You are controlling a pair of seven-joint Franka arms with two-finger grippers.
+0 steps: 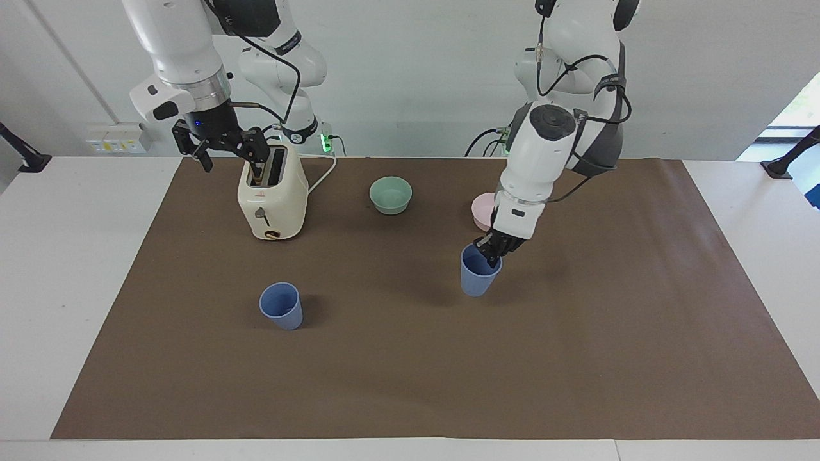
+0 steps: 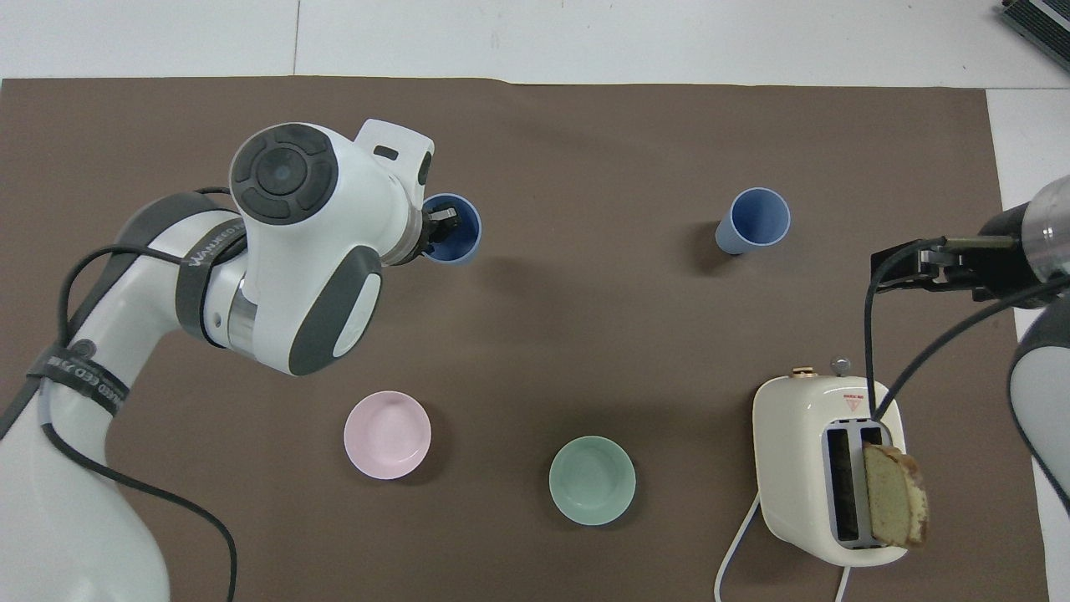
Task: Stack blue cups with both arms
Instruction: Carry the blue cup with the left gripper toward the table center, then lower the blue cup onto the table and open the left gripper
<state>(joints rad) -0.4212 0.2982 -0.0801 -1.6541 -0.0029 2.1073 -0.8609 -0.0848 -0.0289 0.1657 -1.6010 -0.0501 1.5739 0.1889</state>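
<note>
- The left gripper [image 1: 492,251] is clamped on the rim of one blue cup [image 1: 477,276], one finger inside the mouth and one outside, carrying it upright over the middle of the brown mat [image 1: 410,384].
- In the overhead view the held cup shows as an open blue ring beside the left arm's wrist, its mouth facing up.
- The other blue cup [image 1: 281,305] stands upright on the mat toward the right arm's end of the surface, farther from the robots than the toaster [image 1: 271,198], untouched.
- The right gripper [image 1: 221,146] hangs with its jaws spread wide, holding nothing, over the mat's edge beside the toaster; that arm waits.
- Handling, as a judgement: the cups look like thin, light, stiff plastic with a matte skin, so a pinch on the rim wall should hold, though a one-sided grip may let the cup swing or tilt.
- The taper suits nesting; the carried cup needs its base set flat on the open mat, or it could tip over.
- Count: two blue cups, two bowls (one pale green bowl [image 1: 391,194], one pale pink bowl [image 2: 387,435]), one toaster with one slice of bread [image 2: 894,504] in a slot, two arms.
</note>
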